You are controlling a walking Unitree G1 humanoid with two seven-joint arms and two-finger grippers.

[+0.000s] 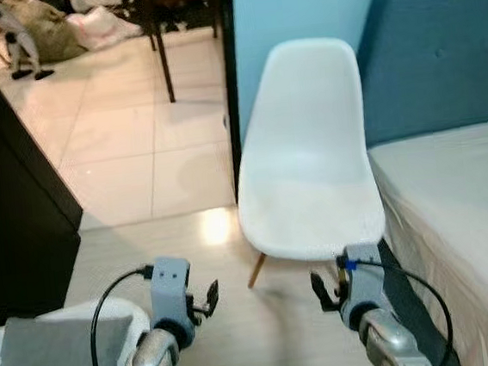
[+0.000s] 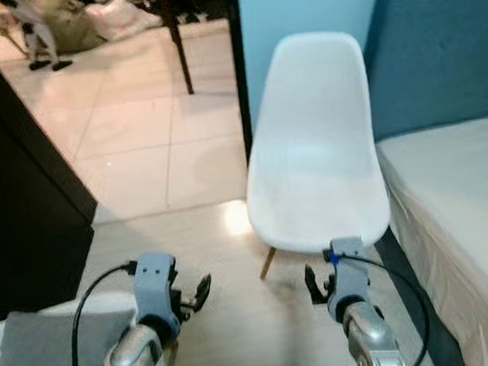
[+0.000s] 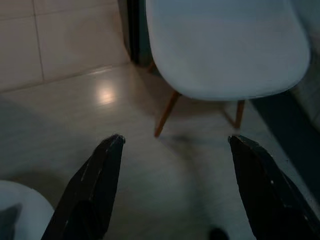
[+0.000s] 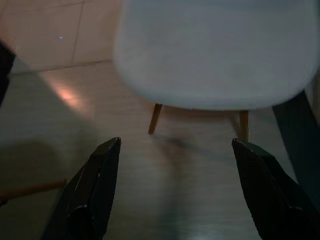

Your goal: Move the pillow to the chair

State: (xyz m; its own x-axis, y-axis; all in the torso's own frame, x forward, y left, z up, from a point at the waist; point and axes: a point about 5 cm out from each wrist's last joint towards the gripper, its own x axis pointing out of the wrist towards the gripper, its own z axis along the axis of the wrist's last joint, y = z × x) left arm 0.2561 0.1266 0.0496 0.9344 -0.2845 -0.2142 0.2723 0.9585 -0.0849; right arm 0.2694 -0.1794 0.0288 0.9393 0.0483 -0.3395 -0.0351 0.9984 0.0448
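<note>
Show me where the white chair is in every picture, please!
Left eye view: the white chair stands centre, beside the bed.
Right eye view: centre again.
Left wrist view: its seat lies beyond the open fingers.
Right wrist view: its seat too.
Shared landmark: its wooden leg.

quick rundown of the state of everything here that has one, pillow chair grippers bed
pillow: grey, lying on a second white chair at the robot's left, not gripped
white chair: upright, seat bare
left gripper: open, holding nothing
right gripper: open, holding nothing
bed: mattress top bare where visible
</note>
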